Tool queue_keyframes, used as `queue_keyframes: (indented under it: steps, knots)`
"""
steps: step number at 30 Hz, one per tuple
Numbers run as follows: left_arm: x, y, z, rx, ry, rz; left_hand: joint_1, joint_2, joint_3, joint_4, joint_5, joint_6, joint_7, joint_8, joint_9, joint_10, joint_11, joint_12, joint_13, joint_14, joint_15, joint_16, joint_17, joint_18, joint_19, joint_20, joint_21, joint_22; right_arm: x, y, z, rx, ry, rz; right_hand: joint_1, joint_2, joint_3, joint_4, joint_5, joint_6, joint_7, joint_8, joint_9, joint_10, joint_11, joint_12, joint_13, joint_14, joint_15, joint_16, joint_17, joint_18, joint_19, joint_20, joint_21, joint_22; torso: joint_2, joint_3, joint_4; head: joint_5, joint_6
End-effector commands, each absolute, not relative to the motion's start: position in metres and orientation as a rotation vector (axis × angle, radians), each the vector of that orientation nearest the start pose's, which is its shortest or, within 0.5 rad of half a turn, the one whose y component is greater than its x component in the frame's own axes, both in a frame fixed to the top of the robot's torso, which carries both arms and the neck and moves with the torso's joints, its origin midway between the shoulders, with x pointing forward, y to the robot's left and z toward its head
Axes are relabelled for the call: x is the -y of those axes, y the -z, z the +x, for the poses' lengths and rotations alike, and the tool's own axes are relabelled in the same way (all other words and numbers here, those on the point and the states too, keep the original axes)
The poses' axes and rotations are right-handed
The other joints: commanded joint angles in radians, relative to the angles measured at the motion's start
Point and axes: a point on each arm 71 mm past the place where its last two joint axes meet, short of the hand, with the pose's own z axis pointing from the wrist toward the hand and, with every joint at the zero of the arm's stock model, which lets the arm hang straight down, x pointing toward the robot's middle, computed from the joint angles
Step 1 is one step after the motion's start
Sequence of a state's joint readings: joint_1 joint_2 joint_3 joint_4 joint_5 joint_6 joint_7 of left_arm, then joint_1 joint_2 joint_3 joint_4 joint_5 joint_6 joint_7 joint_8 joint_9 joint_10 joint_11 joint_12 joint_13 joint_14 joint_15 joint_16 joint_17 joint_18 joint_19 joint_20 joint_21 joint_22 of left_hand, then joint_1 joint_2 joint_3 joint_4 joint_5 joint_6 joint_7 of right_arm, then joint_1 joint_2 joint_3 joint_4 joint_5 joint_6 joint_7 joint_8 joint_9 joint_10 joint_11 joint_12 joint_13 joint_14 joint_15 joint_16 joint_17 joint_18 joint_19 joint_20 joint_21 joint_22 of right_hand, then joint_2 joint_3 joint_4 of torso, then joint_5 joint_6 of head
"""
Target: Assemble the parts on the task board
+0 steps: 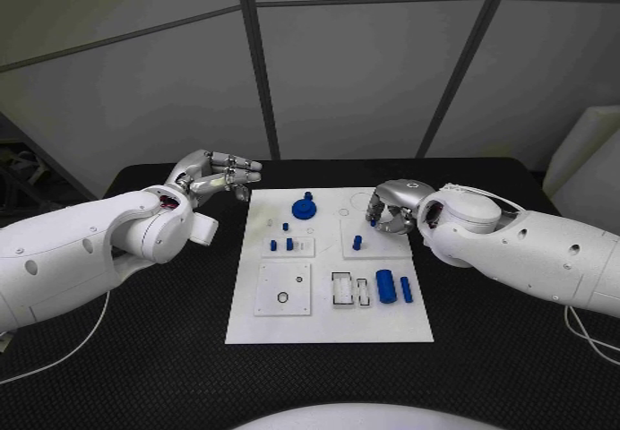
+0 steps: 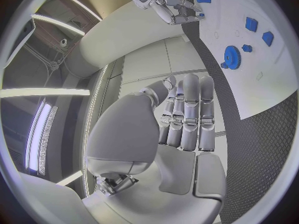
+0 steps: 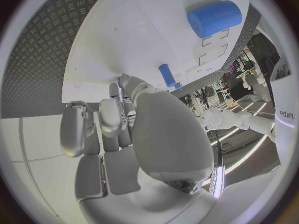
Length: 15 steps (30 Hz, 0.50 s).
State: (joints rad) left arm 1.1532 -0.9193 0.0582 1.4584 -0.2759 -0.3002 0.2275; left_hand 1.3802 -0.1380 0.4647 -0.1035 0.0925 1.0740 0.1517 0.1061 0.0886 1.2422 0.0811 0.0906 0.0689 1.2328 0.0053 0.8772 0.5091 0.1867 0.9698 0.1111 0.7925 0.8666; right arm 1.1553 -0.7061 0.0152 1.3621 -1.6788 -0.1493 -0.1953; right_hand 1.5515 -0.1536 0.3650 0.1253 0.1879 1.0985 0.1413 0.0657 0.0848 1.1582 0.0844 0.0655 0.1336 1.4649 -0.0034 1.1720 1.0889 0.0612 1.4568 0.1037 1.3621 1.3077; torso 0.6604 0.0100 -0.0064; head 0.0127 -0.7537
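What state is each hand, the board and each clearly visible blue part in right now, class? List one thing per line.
left hand: off the board's far left corner, holding nothing, fingers lightly curled.
right hand: over the board's right side, fingers curled down; whether it holds anything cannot be told.
task board: flat on the table.
blue gear: on the board, untouched.
large blue cylinder: lying on its side.
slim blue pin: lying beside it.

Head camera looks down; both wrist cameras apparently share the task board (image 1: 388, 331)
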Motion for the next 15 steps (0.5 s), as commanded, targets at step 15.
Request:
queue_keyframes:
  steps: [15]
  knots:
    - [-0.2662, 0.1733, 0.5024, -1.48, 1.319, -0.988, -0.007, 0.007, -0.002, -0.003, 0.009, 0.008, 0.002, -0.006, 0.0, -0.005, 0.004, -0.006, -0.001, -0.002, -0.002, -0.014, -0.005, -0.003, -0.002, 0.001, -0.01, -0.005, 0.1756, 0.2123, 0.5144, -1.791, -0.403, -0.336, -0.029, 0.021, 0.034, -0.015, 0.001, 0.035, -0.009, 0.011, 0.005, 0.039, -0.011, 0.003, -0.018, 0.025, -0.005, 0.007, -0.007, -0.014, 0.015, -0.004, 0.027, 0.106, -0.001, -0.0003, -0.0001, 0.0, -0.006]
